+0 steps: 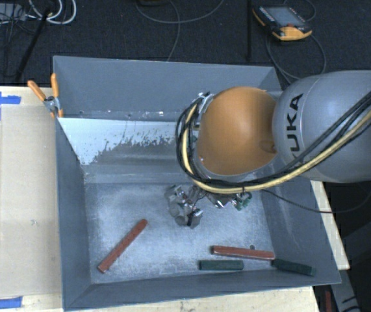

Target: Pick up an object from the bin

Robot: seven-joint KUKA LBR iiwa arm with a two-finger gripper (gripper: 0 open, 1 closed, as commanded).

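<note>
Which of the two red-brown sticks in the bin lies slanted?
The left red-brown stick; the right red-brown stick lies nearly level, beside dark green sticks.

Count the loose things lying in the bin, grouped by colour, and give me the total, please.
red-brown sticks: 2
dark green sticks: 2
Total: 4

A grey arm [321,129] with an orange wrist cover [237,132] reaches in from the right, its gripper [186,212] pointing down.
</note>
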